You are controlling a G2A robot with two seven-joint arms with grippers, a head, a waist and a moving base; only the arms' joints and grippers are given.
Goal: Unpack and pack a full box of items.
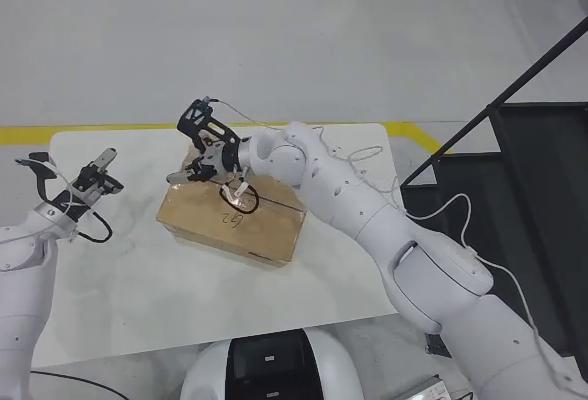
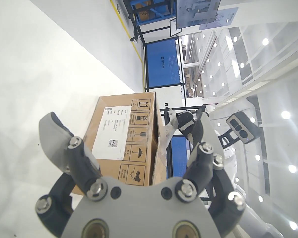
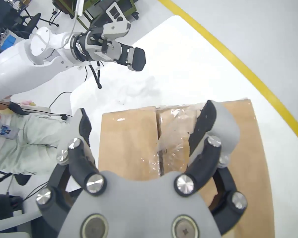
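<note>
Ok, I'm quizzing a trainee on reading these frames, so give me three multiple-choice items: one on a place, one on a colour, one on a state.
1. Where is the right claw?
A. Above the box
B. Down on the floor
C. Under the table

2. What colour is the floor line behind the table?
A. Red
B. Yellow
C. Blue

3. How is the left claw?
A. Shut on the box
B. Shut, empty
C. Open, empty

Answers:
1 A: the right wrist view looks past its spread fingers onto the box's top.
2 B: the top view shows a yellow stripe along the table's far edge.
3 C: its fingers stand apart with nothing between them, and it is away from the box.
</note>
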